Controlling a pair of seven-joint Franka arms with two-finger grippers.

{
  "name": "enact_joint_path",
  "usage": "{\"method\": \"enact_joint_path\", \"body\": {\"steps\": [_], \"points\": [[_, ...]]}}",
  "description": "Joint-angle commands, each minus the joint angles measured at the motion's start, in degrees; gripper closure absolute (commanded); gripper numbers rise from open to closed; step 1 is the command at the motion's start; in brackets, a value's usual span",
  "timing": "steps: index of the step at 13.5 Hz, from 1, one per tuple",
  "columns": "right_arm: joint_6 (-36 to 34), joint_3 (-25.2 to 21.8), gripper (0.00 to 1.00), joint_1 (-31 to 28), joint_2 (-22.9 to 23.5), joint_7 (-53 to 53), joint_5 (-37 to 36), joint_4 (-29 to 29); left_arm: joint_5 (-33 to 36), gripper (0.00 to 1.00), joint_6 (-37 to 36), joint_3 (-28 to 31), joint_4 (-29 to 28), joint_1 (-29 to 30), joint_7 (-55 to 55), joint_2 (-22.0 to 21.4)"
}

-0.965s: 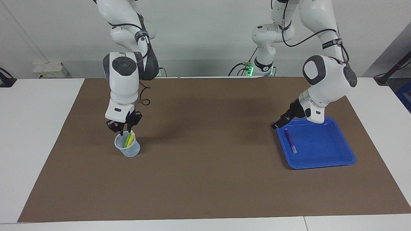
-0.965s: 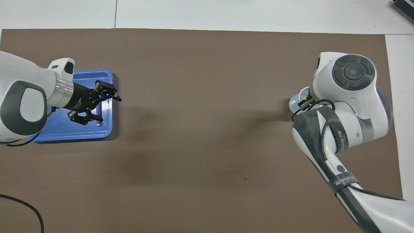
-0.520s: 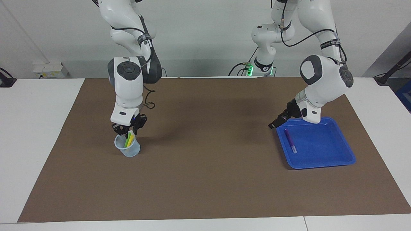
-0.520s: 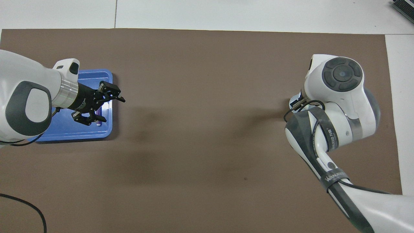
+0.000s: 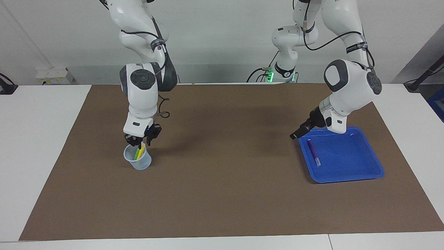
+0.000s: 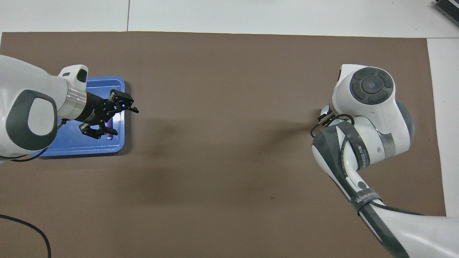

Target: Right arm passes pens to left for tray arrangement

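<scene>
Over the translucent cup (image 5: 138,160), the right gripper (image 5: 141,140) hangs at the tops of the yellow pen (image 5: 141,151) and green pen (image 5: 136,153), grip indiscernible; left gripper (image 6: 114,118) spread wide, empty, over the blue tray (image 5: 350,163) rim; purple pen (image 5: 313,152) lies inside.

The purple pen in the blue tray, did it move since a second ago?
No. The purple pen lies in the same spot in the blue tray, along the rim nearest the cup's end.

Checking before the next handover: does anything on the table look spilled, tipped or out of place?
Nothing stands out. The cup stands upright with the yellow pen and green pen inside; the purple pen lies in the tray.
</scene>
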Motion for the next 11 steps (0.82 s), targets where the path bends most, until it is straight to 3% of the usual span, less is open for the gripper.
{"method": "enact_joint_path", "body": {"steps": [1, 11], "points": [[0.5, 0.3, 0.62, -0.1, -0.7, 1.3, 0.8, -1.0, -0.5, 0.0, -0.3, 0.5, -0.2, -0.5, -0.7, -0.9], [3.2, 0.1, 0.63, -1.2, -1.0, -1.9, 0.0, -3.2, -0.5, 0.0, -1.0, 0.4, -0.4, -1.6, -2.3, -1.1]]}}
